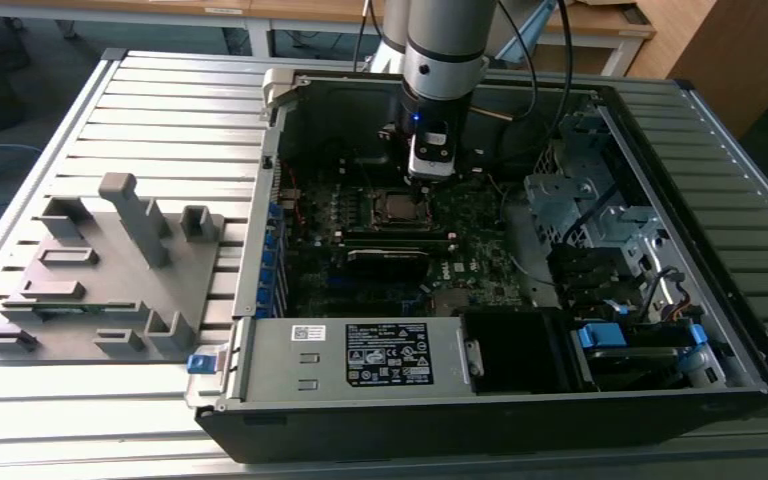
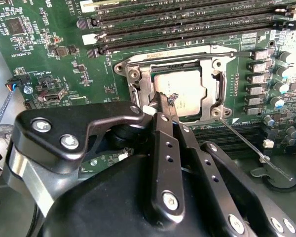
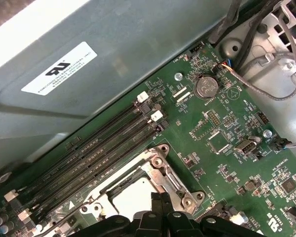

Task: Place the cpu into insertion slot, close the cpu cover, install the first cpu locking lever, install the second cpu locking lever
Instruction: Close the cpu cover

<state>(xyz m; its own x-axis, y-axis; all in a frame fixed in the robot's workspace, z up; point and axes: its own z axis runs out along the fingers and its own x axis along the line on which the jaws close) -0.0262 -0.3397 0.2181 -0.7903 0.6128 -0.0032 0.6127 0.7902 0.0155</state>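
Inside the open case [image 1: 491, 435], on the green board [image 2: 44, 64], the cpu [image 2: 185, 89] sits flat in the slot [image 2: 210, 86], with the cover [image 2: 173, 59] lying down around it. The gripper [image 2: 163, 102] fingers are drawn together to a narrow tip with nothing seen between them. The tip is over the cpu's edge; contact cannot be told. 1 thin lever [image 2: 251, 148] sticks out free from a slot corner. In the exterior view the gripper is at 1 o'clock of the slot, and a grey fixture [image 1: 104, 270] is at 9 o'clock of the case.
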